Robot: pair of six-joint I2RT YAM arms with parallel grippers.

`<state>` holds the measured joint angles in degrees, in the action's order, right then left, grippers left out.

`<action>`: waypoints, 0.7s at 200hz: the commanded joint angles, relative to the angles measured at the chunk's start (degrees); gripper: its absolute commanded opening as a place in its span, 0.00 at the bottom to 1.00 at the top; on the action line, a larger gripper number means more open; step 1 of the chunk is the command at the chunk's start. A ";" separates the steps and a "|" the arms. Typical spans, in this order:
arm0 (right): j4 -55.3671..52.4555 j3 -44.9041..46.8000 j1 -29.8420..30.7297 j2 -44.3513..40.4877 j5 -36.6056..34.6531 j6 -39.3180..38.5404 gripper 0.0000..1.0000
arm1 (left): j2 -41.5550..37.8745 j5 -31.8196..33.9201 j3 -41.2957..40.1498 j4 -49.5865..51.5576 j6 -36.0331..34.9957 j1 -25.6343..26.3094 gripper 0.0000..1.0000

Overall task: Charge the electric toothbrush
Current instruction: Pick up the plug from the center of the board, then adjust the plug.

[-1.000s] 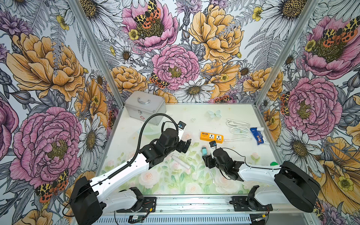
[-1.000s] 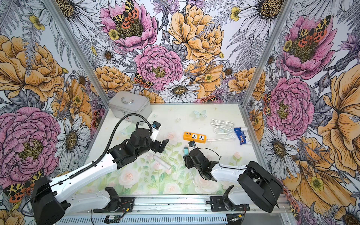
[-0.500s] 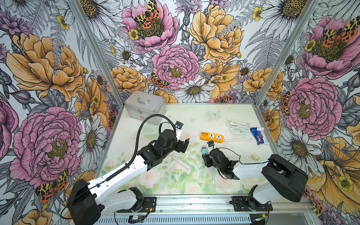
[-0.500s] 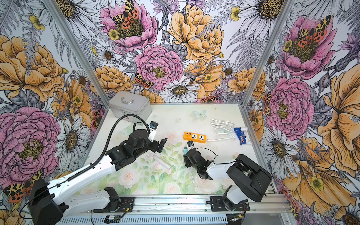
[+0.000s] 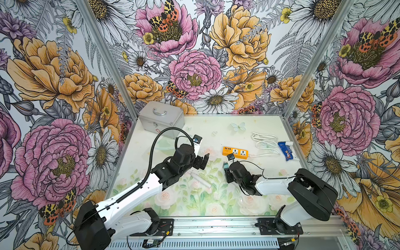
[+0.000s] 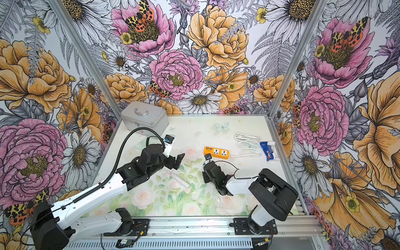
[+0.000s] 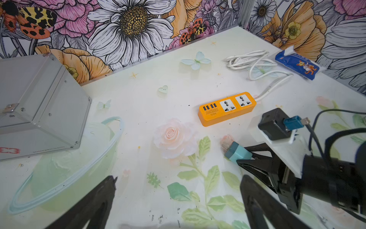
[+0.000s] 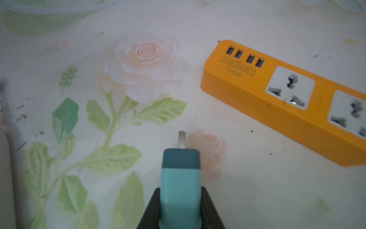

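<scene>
the slim white cylindrical electric toothbrush (image 5: 200, 179) lies on the floral bench (image 5: 216, 125) between the arms. right jaws clamp a small teal plug adapter (image 8: 180, 178) near the orange plastic power strip (image 8: 257, 95), left jaws wide apart. gripped at its tail, the adapter may twist against the socket.

The electric toothbrush (image 5: 202, 181) is white, the power strip (image 5: 235, 150) orange, the plug adapter (image 8: 180, 184) teal.

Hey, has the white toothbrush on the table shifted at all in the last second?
No. The electric toothbrush lies at the same slant and in the same spot relative to the orange power strip.
</scene>
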<state>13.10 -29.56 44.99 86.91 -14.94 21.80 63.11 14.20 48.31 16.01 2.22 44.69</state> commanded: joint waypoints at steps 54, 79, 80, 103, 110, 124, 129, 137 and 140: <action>-38.76 -18.28 -3.06 -17.26 14.58 -24.73 0.00 | 3.85 3.14 -2.48 -8.33 -1.80 -1.19 0.99; -50.03 -28.19 -9.65 -18.24 20.71 -27.86 0.00 | 5.98 2.74 -2.06 -10.28 -4.80 -1.18 0.99; -50.42 -28.54 -9.83 -18.12 20.68 -28.04 0.00 | 6.02 2.76 -2.07 -10.37 -4.79 -1.14 0.99; -59.77 -35.94 -12.86 -14.34 20.94 -33.21 0.00 | 5.63 0.17 -3.60 -14.62 -6.23 -1.36 0.99; -62.12 -37.62 -13.46 -12.79 22.08 -34.87 0.00 | 4.96 -0.40 -4.65 -16.72 -6.61 -1.36 0.99; -66.24 -40.44 -14.39 -9.39 23.56 -38.35 0.00 | 3.32 -1.69 -6.82 -20.53 -7.57 -1.48 0.99; -67.61 -41.32 -14.54 -8.11 24.06 -39.39 0.00 | 2.78 -1.80 -7.41 -21.47 -7.80 -1.54 0.99; -69.54 -42.57 -14.90 -6.13 24.22 -41.28 0.00 | 1.93 -2.68 -8.16 -22.49 -7.87 -1.69 0.99; -70.13 -43.08 -15.05 -5.38 23.99 -41.71 0.00 | 1.62 -3.69 -8.45 -22.75 -7.91 -1.79 0.99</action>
<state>-44.49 -69.45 30.81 75.81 5.69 -11.81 67.99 14.35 42.13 0.89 -3.42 43.94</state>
